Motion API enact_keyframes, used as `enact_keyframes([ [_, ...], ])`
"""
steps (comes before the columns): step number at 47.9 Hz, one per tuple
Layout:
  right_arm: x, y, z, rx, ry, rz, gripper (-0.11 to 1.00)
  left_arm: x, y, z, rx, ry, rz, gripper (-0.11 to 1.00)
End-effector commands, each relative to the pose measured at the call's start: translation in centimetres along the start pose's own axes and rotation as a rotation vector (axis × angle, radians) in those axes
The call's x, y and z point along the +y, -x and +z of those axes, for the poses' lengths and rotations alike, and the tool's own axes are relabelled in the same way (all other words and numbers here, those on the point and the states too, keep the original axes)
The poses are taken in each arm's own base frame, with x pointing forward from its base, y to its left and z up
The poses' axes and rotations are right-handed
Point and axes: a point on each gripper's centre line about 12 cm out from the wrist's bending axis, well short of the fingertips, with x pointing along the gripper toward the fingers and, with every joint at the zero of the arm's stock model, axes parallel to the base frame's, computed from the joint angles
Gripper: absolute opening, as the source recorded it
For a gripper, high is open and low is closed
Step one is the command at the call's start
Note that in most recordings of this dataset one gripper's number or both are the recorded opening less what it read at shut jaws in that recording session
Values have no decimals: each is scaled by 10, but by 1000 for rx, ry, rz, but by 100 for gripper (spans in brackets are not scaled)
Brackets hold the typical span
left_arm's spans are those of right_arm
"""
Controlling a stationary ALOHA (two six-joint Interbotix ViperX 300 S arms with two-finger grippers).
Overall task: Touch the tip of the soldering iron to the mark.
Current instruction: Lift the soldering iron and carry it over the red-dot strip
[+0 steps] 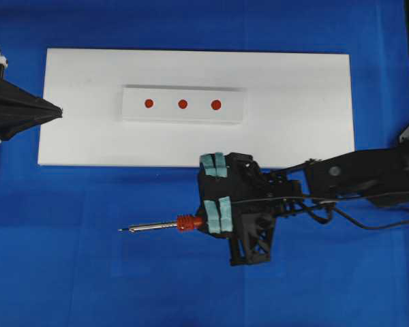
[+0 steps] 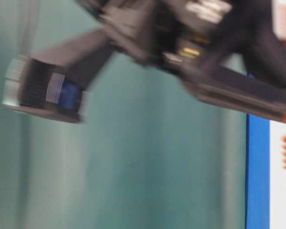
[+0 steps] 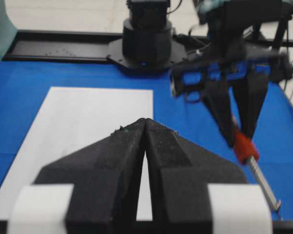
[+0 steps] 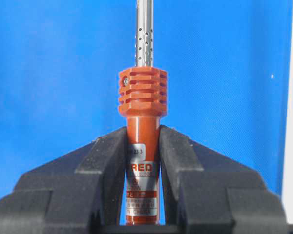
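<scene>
Three red dots [image 1: 183, 104] on small white strip [image 1: 136, 112], right gripper [image 4: 142, 146] clamped on soldering iron [image 1: 165, 225] handle, iron slanting tip-down above blue mat [image 1: 88, 272] near white board [image 1: 293, 102], left gripper [image 3: 145, 127] clenched, holding nothing

The left gripper [image 3: 144, 127] fills the lower middle, its two black fingers [image 3: 112, 161] pressed together to a point aimed at twelve o'clock, over a white board [image 3: 88, 117] lying on the blue bench [image 3: 34, 97]. At two o'clock the right gripper [image 3: 237, 139] hangs blurred, jaws pointing down and clamped on the soldering iron [image 3: 249, 161] by its red handle. The iron's silver shaft slants toward five o'clock, its tip low near the bench. At twelve o'clock stands a black arm base [image 3: 146, 39].
</scene>
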Motion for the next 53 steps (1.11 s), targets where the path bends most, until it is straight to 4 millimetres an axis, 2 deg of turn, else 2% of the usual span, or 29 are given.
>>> enact_keyframes([
  [1, 9, 26, 22, -40, 16, 15, 6, 0, -2, 5, -15, -2, 1, 0],
  [6, 10, 33, 26, -26, 32, 7, 6, 0, -1, 4, -15, -2, 1, 0],
  [23, 9, 33, 26, -28, 59, -4, 6, 0, -1, 5, -17, 0, 1, 0],
  [33, -1, 34, 28, -29, 82, -34, 6, 0, -1, 5, -17, 0, 1, 0],
  [39, -18, 38, 31, -22, 91, -79, 6, 0, -1, 5, -18, 0, 1, 0],
  [53, -77, 52, 44, 11, 126, -220, 6, 0, -1, 5, -17, 0, 1, 0],
])
